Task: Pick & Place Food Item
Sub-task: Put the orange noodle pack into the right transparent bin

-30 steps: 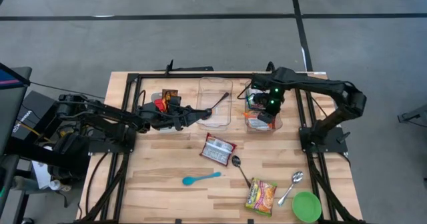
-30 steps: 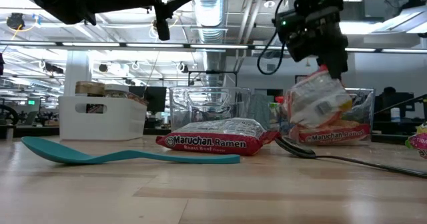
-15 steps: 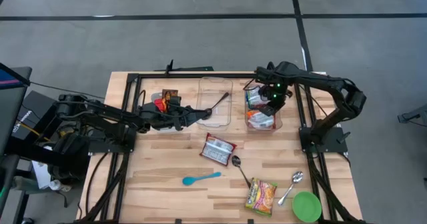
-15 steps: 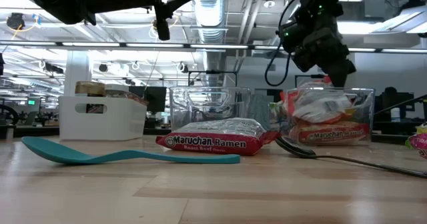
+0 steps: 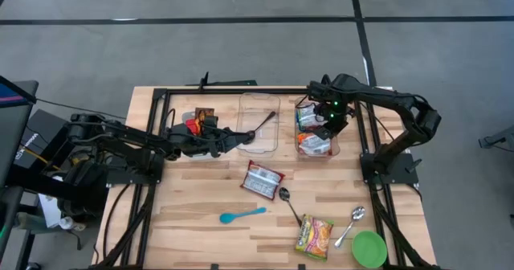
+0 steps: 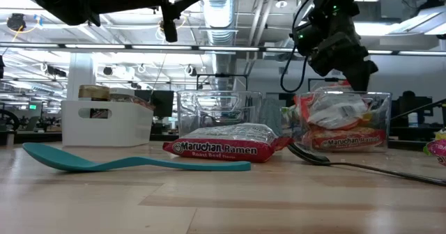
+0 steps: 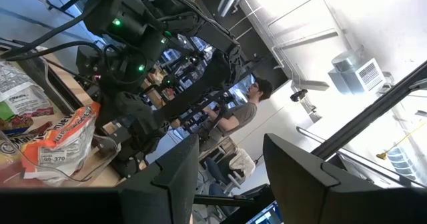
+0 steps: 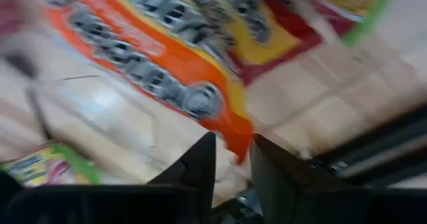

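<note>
Over the right clear container [image 5: 338, 151] [image 6: 380, 115], my right gripper [image 5: 327, 128] [image 6: 364, 77] [image 8: 233, 141] points steeply down. Its fingers stand a little apart at rim height. Just below them an orange ramen packet [image 5: 315, 144] [image 6: 334, 107] [image 8: 167, 64] lies inside the container on another packet [image 6: 341, 142]. My left gripper [image 5: 239, 136] [image 7: 230, 141] waits in the air at the middle clear container [image 5: 259, 101], open, with nothing showing between its fingers.
A red ramen packet [image 5: 263, 179] [image 6: 226, 147] lies mid-table and a green one [image 5: 314, 236] near the front. Around them are a teal spoon [image 5: 242, 215] [image 6: 132, 163], two metal spoons [image 5: 289, 204] [image 5: 351, 224] and a green bowl [image 5: 369, 248]. A thin black utensil [image 5: 267, 121] shows over the middle container.
My right gripper has moved a little toward the table's far right and rolled about its wrist. The orange packet hung tilted below its fingers a second ago. It has come down and now lies in the right container, clear of the fingers.
</note>
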`<state>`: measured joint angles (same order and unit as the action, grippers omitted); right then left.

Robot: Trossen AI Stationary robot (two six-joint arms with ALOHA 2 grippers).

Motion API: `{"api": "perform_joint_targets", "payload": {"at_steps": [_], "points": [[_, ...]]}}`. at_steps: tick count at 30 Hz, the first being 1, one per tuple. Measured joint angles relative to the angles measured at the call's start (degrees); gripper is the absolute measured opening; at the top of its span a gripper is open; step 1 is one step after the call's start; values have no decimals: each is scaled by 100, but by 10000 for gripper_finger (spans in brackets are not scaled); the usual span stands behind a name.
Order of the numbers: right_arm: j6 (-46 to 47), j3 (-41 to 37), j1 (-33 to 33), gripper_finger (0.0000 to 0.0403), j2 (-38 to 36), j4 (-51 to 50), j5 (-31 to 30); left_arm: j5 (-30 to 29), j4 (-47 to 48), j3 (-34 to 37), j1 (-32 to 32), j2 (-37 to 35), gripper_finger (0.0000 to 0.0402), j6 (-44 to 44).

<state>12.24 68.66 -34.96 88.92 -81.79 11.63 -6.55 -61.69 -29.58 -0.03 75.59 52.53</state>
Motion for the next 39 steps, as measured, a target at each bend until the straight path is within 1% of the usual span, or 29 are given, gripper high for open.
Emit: {"api": "perform_joint_targets", "payload": {"at_steps": [5,11,16,20,24,27,29,33,39], "points": [[40,0,-4,113,0,-141,-650,0,0,0,1,0,163,0],[-155,79,-7,112,0,-157,-704,0,0,0,2,0,163,0],[-220,480,-5,89,-21,-65,-705,0,0,0,0,-2,163,0],[-218,807,15,60,-212,262,-703,0,0,0,1,-1,163,0],[-68,905,50,29,-451,646,-685,0,2,0,2,0,163,0],[-53,909,113,6,-555,956,-308,0,25,0,2,0,163,0],[-62,909,183,5,-526,1030,-142,-1,34,0,1,-1,163,0],[-62,894,367,2,-352,1029,-111,0,42,0,0,-2,163,0],[-30,443,420,1,-242,1238,-201,0,59,0,1,0,163,0]]}}
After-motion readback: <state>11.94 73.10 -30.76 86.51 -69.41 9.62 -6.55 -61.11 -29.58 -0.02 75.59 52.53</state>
